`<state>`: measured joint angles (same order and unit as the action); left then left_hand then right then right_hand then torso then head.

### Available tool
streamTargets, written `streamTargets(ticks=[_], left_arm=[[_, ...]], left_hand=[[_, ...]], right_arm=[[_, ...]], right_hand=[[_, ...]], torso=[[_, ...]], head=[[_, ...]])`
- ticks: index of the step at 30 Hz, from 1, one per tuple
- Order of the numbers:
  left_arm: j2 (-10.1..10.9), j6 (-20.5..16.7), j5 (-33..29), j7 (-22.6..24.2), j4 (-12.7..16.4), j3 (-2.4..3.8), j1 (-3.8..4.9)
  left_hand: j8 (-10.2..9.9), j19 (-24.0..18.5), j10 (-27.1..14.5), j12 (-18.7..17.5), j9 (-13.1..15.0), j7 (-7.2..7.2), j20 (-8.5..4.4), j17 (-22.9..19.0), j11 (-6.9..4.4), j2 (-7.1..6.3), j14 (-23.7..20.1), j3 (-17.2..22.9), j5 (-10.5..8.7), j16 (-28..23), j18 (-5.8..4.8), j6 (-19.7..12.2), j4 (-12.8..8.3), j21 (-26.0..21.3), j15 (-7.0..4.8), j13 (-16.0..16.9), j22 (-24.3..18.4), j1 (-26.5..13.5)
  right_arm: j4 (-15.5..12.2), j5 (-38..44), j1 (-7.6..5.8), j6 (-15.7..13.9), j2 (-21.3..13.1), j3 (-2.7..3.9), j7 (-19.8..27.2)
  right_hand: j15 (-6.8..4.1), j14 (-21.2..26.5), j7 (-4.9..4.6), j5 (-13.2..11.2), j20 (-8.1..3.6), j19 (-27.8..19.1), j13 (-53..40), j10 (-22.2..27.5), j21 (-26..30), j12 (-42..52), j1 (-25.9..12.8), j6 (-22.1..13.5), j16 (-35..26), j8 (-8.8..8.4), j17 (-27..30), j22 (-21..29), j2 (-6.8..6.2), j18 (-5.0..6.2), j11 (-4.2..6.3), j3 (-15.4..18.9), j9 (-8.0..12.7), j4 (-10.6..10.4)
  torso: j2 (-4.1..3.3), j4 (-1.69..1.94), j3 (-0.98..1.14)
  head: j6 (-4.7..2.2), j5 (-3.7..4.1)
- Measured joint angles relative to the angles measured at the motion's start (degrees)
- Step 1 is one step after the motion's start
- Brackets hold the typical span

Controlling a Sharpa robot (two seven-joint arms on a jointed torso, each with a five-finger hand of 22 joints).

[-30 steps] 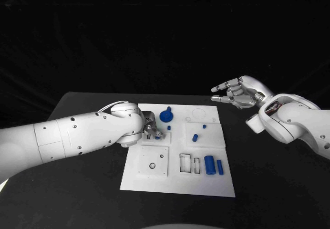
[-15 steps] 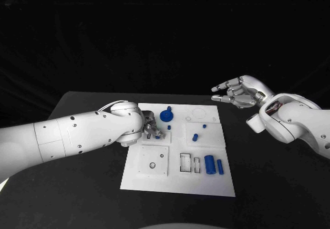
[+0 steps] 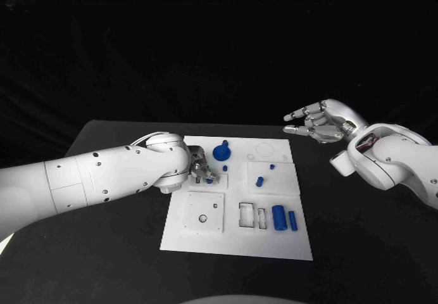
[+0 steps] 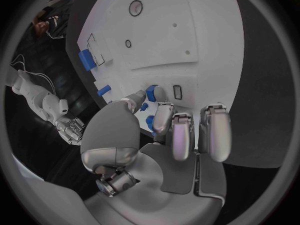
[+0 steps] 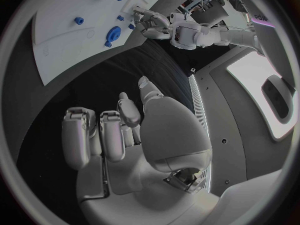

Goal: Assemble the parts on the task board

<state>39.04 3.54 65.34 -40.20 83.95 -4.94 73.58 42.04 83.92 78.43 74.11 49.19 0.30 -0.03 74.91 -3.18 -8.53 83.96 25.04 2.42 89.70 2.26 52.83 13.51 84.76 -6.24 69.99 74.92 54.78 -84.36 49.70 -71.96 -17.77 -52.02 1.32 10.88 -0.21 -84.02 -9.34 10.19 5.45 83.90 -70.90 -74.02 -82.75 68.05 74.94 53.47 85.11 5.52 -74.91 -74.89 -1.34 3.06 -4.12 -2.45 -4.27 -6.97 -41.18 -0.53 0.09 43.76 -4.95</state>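
Both hands barely moved, left hand (image 3: pixel 202 171) over board (image 3: pixel 237 244)

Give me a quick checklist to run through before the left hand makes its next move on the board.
1. Left hand over the task board: ok, it sits at the board's left edge.
2. Small blue part at the left fingertips: ok, fingertips touch it; a firm pinch: cannot tell.
3. Part seated in its slot: cannot tell, fingers hide it.
4. Right hand clear of the board: ok, raised beyond the far right corner, holding nothing.
5. Blue cylinders by the rectangular slots undisturbed: ok, lying side by side.
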Motion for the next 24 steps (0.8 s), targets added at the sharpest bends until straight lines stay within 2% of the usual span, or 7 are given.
streamTargets(ticks=[10, 15, 17, 21, 24], left_arm=[[0.1, 0.0, -0.4, 0.0, 0.0, 0.02, 0.0], [0.6, 0.0, -0.6, 0.0, 0.2, 0.13, -0.05], [0.9, 0.0, -0.7, 0.0, 0.3, 0.31, -0.08], [1.9, 0.0, -0.7, 0.0, 0.8, 1.12, -0.05], [2.6, 0.1, -1.0, 0.0, 1.3, 1.71, 0.32]], left_hand=[[0.0, 0.0, 0.2, 0.0, 0.2, 0.0, 0.0, 0.0, -0.2, 0.0, 0.0, -2.3, 0.0, 0.0, 0.0, 0.0, 1.5, 0.2, 0.0, 0.0, 0.0, 0.0], [0.0, 0.0, 0.2, 0.0, 0.5, 0.0, 0.0, 0.0, -0.2, -0.75, 0.0, -6.3, 0.0, 0.0, 0.0, 0.0, 2.8, 0.2, 0.0, 0.0, 0.0, -0.7], [0.0, 0.1, 0.2, 0.0, 0.5, -0.01, -0.12, 0.0, -0.2, -1.12, 0.2, -8.4, 0.0, 0.0, 0.0, 0.0, 3.0, 0.2, -0.19, 0.0, 0.0, -1.1], [0.0, 0.2, 0.2, 0.0, 0.6, -0.01, -0.21, 0.0, -0.2, -1.83, 0.0, -14.1, 0.0, 0.0, 0.0, 0.0, 3.2, 0.2, -0.41, 0.0, 0.0, -2.9], [0.0, 0.2, 0.2, 0.0, 0.8, -0.01, -0.21, 0.0, -0.2, -1.24, 0.0, -17.2, 0.0, 0.0, 0.0, 0.0, 3.0, 0.2, -0.41, 0.0, 0.0, -3.5]], right_arm=[[-0.1, 0.0, 0.0, 0.0, -0.4, -0.06, -0.1], [-0.1, 0.1, 0.0, 0.0, -0.4, -0.07, -0.2], [-0.1, 0.1, 0.0, 0.0, -0.4, -0.08, -0.2], [0.0, 0.1, -0.01, 0.0, -0.5, -0.08, -0.2], [0.1, 0.1, -0.01, 0.0, -0.5, -0.1, -0.2]], right_hand=[[0.0, 0.0, 0.0, 0.0, 0.0, 0.0, 0.0, 0.0, 0.0, 0.0, 0.0, 0.0, 0.0, 0.0, 0.0, 0.0, 0.0, 0.0, 0.0, 0.0, 0.0, 0.0], [0.0, 0.0, 0.0, 0.0, 0.0, 0.0, 0.0, 0.0, 0.0, 0.0, 0.0, 0.0, 0.0, 0.0, 0.0, 0.0, 0.0, 0.0, 0.0, 0.0, 0.0, 0.0], [0.0, 0.0, 0.0, 0.0, 0.0, 0.0, 0.0, 0.0, 0.0, 0.0, 0.0, 0.0, 0.0, 0.0, 0.0, 0.0, 0.0, 0.0, 0.0, 0.0, 0.0, 0.0], [0.0, 0.0, 0.0, 0.2, 0.0, 0.0, 0.1, 0.0, 0.0, 0.0, 0.0, 0.0, 0.0, 0.0, 0.0, 0.1, 0.0, 0.0, 0.0, 0.2, 0.0, 0.2], [0.0, 0.0, 0.0, 0.2, 0.0, 0.0, 0.1, 0.0, 0.0, 0.0, 0.0, 0.0, 0.0, 0.0, 0.0, 0.1, 0.0, 0.0, 0.0, 0.2, 0.0, 0.2]], torso=[[0.0, -0.06, 0.05], [0.02, -0.02, 0.05], [0.02, -0.02, 0.04], [0.01, -0.03, 0.04], [0.01, -0.05, 0.01]], head=[[0.06, 0.03], [-0.01, 0.12], [-0.07, 0.21], [-0.13, 0.41], [-0.16, 0.46]])
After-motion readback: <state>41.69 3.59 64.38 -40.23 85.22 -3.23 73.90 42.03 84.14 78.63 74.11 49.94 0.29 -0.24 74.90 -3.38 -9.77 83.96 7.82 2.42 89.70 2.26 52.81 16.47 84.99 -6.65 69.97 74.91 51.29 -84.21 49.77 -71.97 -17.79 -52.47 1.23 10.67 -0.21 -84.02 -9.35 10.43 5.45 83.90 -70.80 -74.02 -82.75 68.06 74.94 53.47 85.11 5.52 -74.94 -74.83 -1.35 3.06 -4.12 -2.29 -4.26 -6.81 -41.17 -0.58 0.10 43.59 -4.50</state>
